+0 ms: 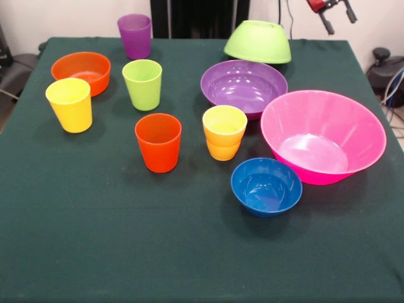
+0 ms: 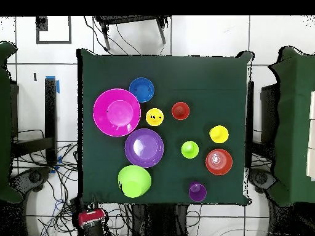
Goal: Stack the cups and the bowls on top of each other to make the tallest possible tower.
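The red and black robot gripper [image 1: 333,14] is cut off by the top edge in the front view, so only its lower part shows. It is open. From above, only a red blob of the arm [image 2: 90,218] shows, off the table's corner.

The big shiny pink plastic bowl [image 1: 323,134] hides a bit of the shiny purple plastic bowl [image 1: 243,86]. The upside-down lime green plastic bowl [image 1: 258,41] hides whatever is under it.
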You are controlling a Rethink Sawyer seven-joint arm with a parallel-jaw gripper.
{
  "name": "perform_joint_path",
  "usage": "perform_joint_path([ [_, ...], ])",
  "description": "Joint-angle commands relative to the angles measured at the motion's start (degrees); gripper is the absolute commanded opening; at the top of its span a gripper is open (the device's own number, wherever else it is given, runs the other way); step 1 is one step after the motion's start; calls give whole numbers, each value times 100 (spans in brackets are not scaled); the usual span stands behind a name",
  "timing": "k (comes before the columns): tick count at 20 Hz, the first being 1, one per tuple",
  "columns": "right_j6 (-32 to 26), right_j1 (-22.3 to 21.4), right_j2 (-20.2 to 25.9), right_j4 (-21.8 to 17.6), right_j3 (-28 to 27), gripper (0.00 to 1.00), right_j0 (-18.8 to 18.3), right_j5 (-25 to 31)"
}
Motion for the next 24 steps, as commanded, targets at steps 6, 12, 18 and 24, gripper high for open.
perform_joint_path([
  [6,-1092,-747,765,332,110,100,-660,4500],
  [12,-485,-436,484,68,-13,100,-303,4789],
  [18,-173,-312,514,-294,-91,100,-324,4720],
  [24,-133,-449,525,-294,-113,100,-304,4859],
])
